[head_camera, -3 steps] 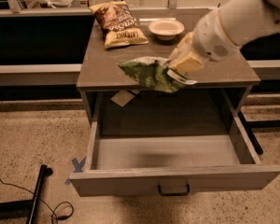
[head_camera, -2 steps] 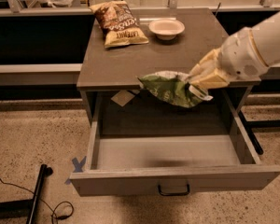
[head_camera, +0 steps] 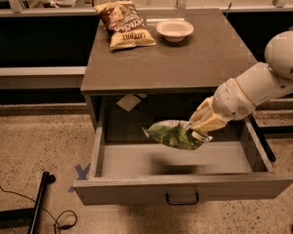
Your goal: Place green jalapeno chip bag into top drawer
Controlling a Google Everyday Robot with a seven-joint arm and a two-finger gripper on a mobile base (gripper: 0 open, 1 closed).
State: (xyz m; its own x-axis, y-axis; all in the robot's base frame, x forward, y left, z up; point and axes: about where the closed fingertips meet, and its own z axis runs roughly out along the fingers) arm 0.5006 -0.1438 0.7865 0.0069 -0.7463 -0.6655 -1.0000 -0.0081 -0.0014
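Now lower: claw (head_camera: pixel 199 132) with green jalapeno chip bag (head_camera: pixel 172 133) over top drawer (head_camera: pixel 234 189).

Two chip bags are counted, one green jalapeno chip bag (head_camera: pixel 172 133) and one brown-and-yellow chip bag (head_camera: pixel 124 23), besides one bowl (head_camera: pixel 174 29), one worktop (head_camera: pixel 185 62), one top drawer (head_camera: pixel 136 191) and one pincer (head_camera: pixel 198 130), seen above that drawer clasping the green one.

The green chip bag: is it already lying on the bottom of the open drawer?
No, the green jalapeno chip bag hangs from the gripper above the floor of the top drawer, casting a shadow beneath it.
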